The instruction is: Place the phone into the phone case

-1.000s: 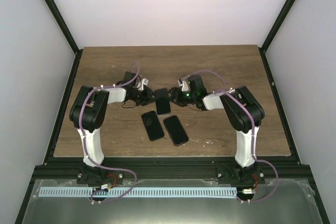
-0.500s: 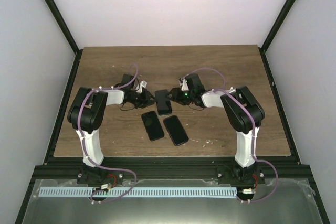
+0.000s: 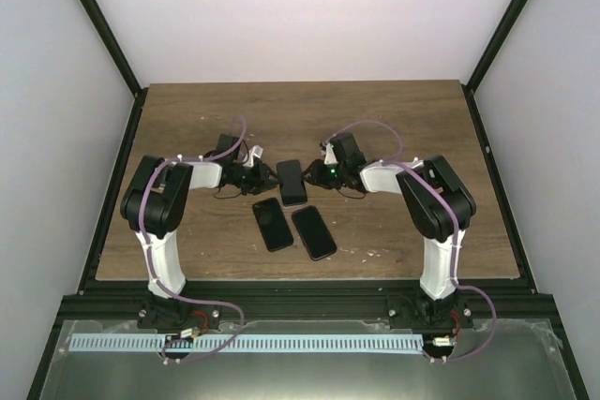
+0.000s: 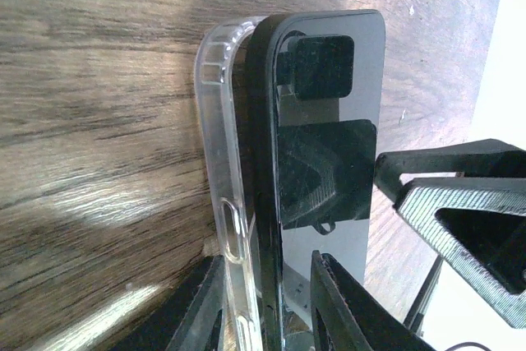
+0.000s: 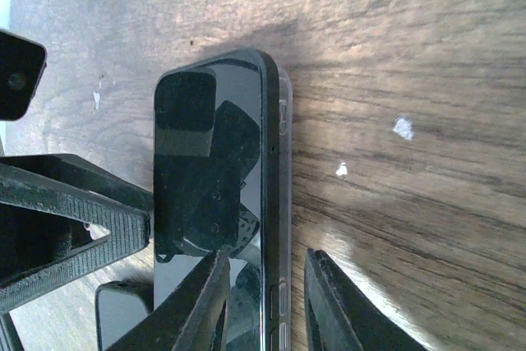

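The phone (image 3: 292, 182) lies dark and glossy on the wood between my two grippers. In the left wrist view its black edge (image 4: 265, 162) sits against the clear phone case (image 4: 215, 129), whose wall stands slightly off it at the far corner. My left gripper (image 4: 267, 259) straddles case wall and phone edge together, one finger (image 4: 197, 310) outside the case, the other on the screen. My right gripper (image 5: 268, 256) straddles the phone's opposite edge (image 5: 275, 203). Its jaws are narrow but open, with wood showing between the outer finger (image 5: 329, 302) and the phone.
Two more dark phones (image 3: 273, 224) (image 3: 313, 231) lie side by side nearer the arm bases. The right gripper's finger (image 4: 468, 211) shows in the left wrist view, and the left gripper's finger (image 5: 66, 211) in the right wrist view. Black frame rails border the table (image 3: 394, 119).
The right gripper's jaws have narrowed round the phone's edge. Both grippers have shifted slightly closer round the phone. The two nearer phones have not moved.
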`<action>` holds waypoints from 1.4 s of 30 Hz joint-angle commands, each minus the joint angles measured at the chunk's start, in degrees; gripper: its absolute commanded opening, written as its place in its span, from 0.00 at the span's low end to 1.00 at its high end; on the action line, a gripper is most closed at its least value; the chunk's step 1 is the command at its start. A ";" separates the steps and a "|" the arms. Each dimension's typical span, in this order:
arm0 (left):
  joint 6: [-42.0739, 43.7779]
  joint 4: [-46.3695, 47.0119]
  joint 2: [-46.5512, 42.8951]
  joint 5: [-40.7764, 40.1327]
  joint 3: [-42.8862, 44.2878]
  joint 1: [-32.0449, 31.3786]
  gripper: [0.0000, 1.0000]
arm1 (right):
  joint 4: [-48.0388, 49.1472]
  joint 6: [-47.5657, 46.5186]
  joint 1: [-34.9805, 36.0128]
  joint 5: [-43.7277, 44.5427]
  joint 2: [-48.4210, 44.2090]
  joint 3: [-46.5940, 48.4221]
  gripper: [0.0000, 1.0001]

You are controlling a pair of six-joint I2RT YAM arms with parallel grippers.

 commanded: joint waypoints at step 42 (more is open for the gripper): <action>4.62 -4.87 4.30 -6.83 2.13 -1.21 0.14 | 2.58 0.16 3.12 -0.94 3.03 -0.04 0.57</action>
